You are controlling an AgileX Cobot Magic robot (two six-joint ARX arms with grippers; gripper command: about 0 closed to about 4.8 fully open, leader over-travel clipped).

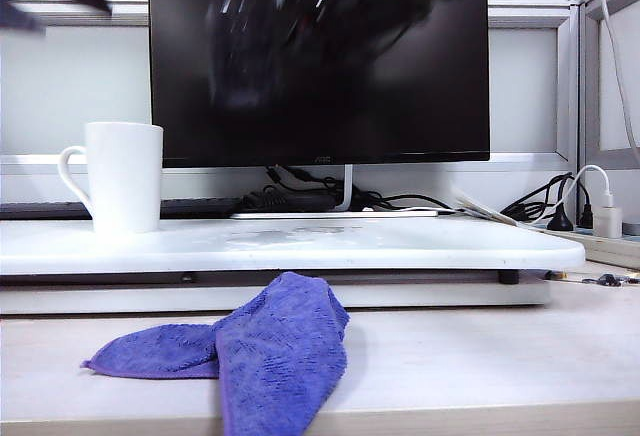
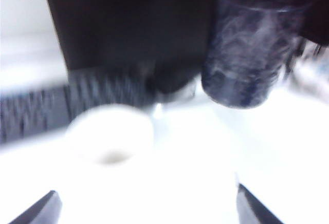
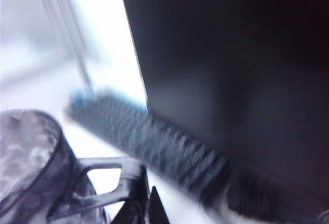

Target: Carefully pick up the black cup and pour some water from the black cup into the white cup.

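Exterior: white cup on the tray; blurred dark arms overhead. Left wrist: left gripper spread empty above it; black cup airborne beyond. Right wrist: right gripper clamping the cup's handle. Step: carrying to pour; next, a slow tilt over the rim.

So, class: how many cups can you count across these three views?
2. The white cup stands on the white board at the left, before the monitor. The black cup hangs lifted in the air, its handle pinched in the shut right gripper. None seems hidden.
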